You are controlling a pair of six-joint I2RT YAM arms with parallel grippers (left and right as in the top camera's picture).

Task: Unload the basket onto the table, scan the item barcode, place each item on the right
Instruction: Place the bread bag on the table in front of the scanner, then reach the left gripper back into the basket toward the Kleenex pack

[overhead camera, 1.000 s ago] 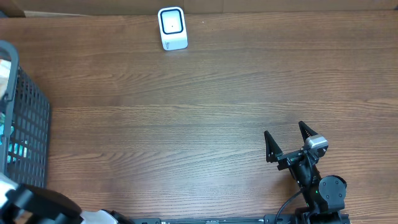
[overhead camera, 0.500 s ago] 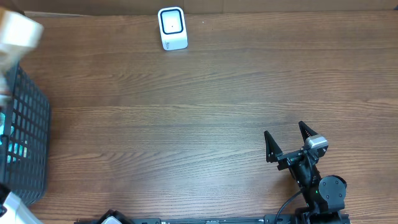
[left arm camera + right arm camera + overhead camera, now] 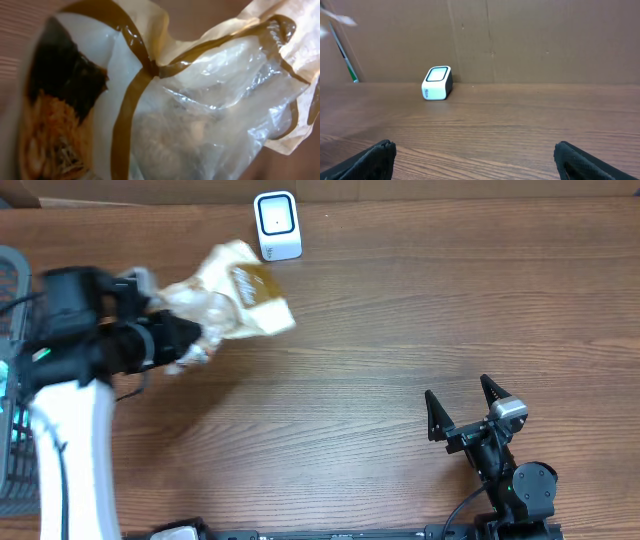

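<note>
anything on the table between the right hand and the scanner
No, only bare wooden table between the right hand and the scanner, shown in the overhead view.

The bag [image 3: 235, 300] is blurred at upper left overhead, its print unreadable, and the left gripper's [image 3: 188, 342] fingertips are blurred in front of it. The basket [image 3: 10, 260] is cut off by the left edge. In the left wrist view, the bag's left side is blurred.

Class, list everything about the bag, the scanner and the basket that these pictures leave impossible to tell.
Barcode on the snack bag: overhead, blurred by motion; left wrist, too close, blurred.
Left gripper: overhead, its tips blurred in front of the bag.
Basket contents: overhead, cut off by the left edge and covered by the left arm.
Scanner markings: overhead and right wrist, too small.
</note>
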